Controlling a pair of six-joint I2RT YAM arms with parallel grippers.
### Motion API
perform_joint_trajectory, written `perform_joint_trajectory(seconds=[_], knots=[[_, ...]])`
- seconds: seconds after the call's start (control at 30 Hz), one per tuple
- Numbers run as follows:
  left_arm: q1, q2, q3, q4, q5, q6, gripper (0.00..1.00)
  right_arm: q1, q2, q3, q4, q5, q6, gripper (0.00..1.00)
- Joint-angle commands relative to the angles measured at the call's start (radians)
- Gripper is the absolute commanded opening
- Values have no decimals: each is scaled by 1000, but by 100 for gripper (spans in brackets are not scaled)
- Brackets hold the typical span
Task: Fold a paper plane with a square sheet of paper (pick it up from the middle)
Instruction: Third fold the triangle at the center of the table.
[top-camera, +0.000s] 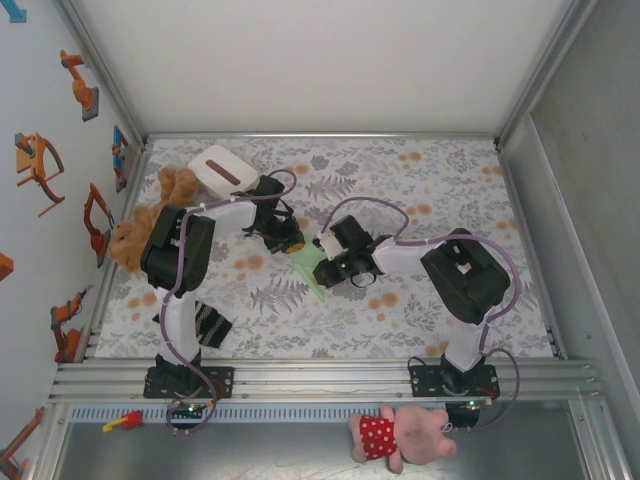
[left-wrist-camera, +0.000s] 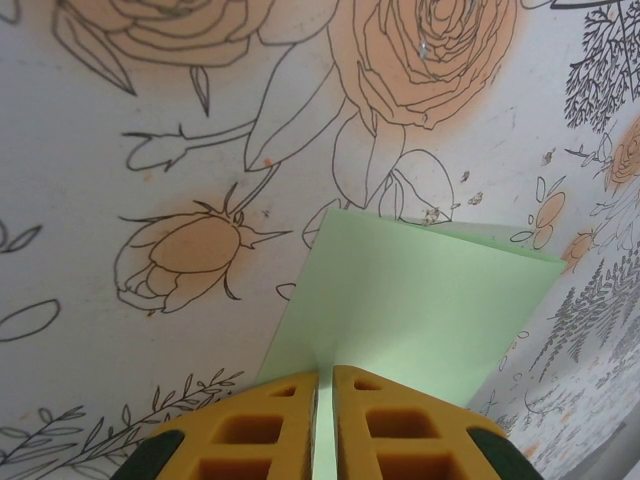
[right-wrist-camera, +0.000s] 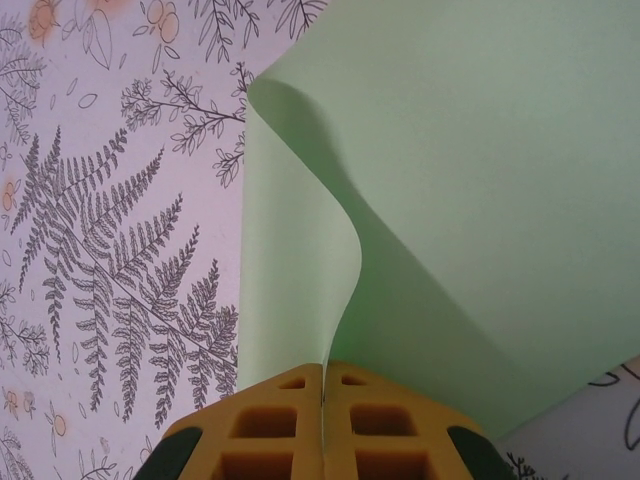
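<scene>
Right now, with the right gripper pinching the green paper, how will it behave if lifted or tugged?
Probably floppy: the green paper bows in an S-curve above the right gripper. Likely light: the right gripper holds it by one edge. May crease if tugged.

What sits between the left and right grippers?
The square sheet of paper, pale green, spans the gap in the top view; the wrist views show the left gripper part open over it and the right gripper shut on it.
</scene>
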Motion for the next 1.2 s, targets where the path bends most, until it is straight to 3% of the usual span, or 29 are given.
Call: perform_joint_trajectory(seconds=[0.0,0.3,0.5,0.63,0.83,1.17], knots=[[-10,41,-1,-54,-22,17,14,-6,21,22,-19,8,8,0],[-1,-62,6,-25,-29,-6,19,-6,31,22,-28,12,7,0],[17,-195,-88,18,-88,-64,26,-6,33,26,-28,12,10,0],[18,-289,-221,121,-92,-140,30,-8,36,26,-24,11,18,0],[-22,-407,-431,401,-51,-308,32,-10,40,24,-12,8,38,0],[-124,-357,-477,484,-64,-372,19,-16,48,28,-5,0,58,0]])
